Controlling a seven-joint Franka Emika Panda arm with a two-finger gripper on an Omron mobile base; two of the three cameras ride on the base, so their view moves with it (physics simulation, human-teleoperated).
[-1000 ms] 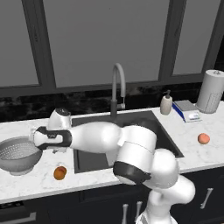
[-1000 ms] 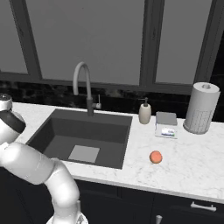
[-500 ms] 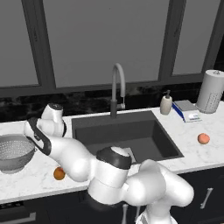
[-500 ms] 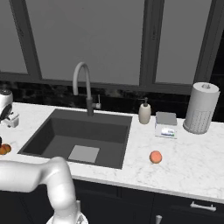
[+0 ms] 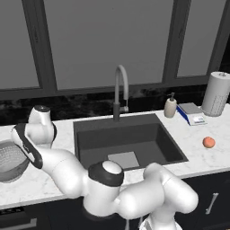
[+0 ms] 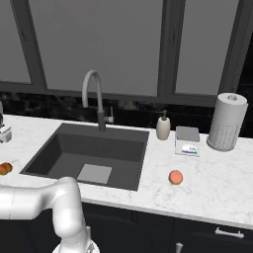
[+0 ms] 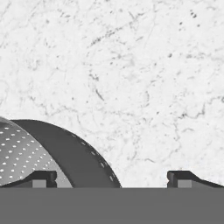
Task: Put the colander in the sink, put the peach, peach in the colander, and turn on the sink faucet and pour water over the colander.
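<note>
The grey perforated colander [image 5: 10,160] sits on the marble counter at the far left, left of the dark sink [image 5: 148,144]. In the hand view its rim and dotted wall [image 7: 52,151] fill the lower left. My gripper [image 7: 111,178] is open, fingertips [image 7: 41,178] wide apart over bare marble just beside the colander, holding nothing. One peach [image 6: 175,177] lies right of the sink [image 6: 118,148]. The other peach [image 6: 5,168] lies left of it. The gooseneck faucet [image 5: 120,90] stands behind the basin, and no water runs from it.
A soap dispenser [image 6: 163,127], a small scale [image 6: 187,141] and a tall white dotted cylinder [image 6: 226,122] stand at the back right. My white arm [image 5: 67,170] lies across the counter's front edge between colander and sink. Dark windows back the counter.
The arm has swung its elbow down and forward along the counter's front. The hand stays beside the colander with its jaws equally wide. The left peach is now behind the arm in the left base view.
</note>
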